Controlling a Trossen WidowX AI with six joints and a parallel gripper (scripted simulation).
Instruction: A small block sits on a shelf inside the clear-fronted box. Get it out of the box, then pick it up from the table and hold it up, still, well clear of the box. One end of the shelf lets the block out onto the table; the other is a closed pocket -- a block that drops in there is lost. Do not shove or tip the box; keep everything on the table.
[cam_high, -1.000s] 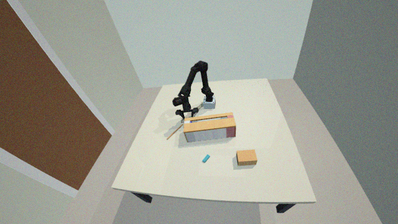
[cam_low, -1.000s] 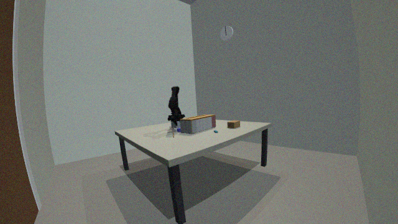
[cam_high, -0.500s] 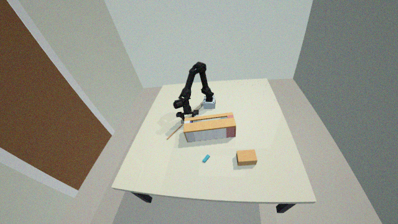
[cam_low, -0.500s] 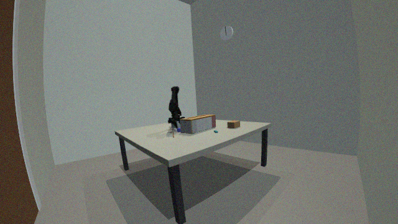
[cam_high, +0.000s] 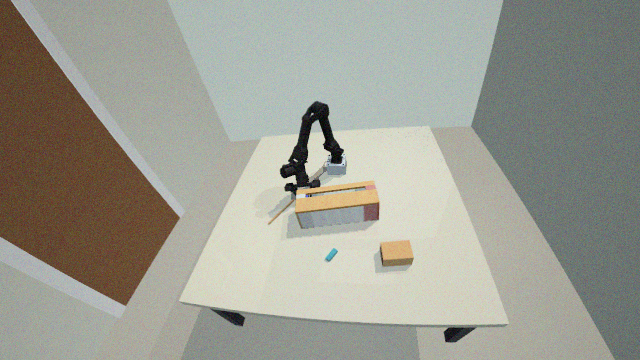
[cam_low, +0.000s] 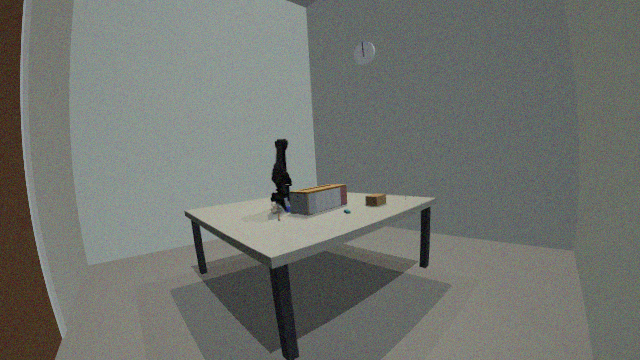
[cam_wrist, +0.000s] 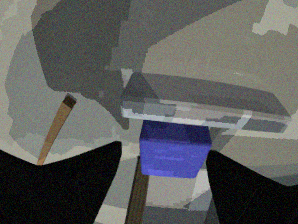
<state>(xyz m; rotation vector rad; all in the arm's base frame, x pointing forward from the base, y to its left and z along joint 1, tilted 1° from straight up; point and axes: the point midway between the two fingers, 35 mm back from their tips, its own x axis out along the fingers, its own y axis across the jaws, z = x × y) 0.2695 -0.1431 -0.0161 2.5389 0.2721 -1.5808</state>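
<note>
The box (cam_high: 337, 201) (cam_low: 327, 199), with an orange top, a clear front and a dark red right end, stands upright on the table (cam_high: 240, 270) (cam_low: 280, 240). A blue block (cam_wrist: 175, 161) (cam_low: 288, 208) shows low at the box's left end, partly hidden by the arm in the exterior view. Whether it rests fully on the table is hard to tell. My gripper (cam_high: 302, 190) (cam_low: 281, 206) (cam_wrist: 165, 153) is open and points down at that end. In the wrist view the block lies between the two black fingers, with gaps on both sides.
A thin tan stick (cam_high: 281, 212) (cam_low: 279, 217) (cam_wrist: 55, 129) lies beside the gripper; a dark stick (cam_wrist: 136, 195) shows below the block. A small teal piece (cam_high: 331, 254) (cam_low: 347, 211) and an orange block (cam_high: 396, 253) (cam_low: 375, 200) lie in front of the box.
</note>
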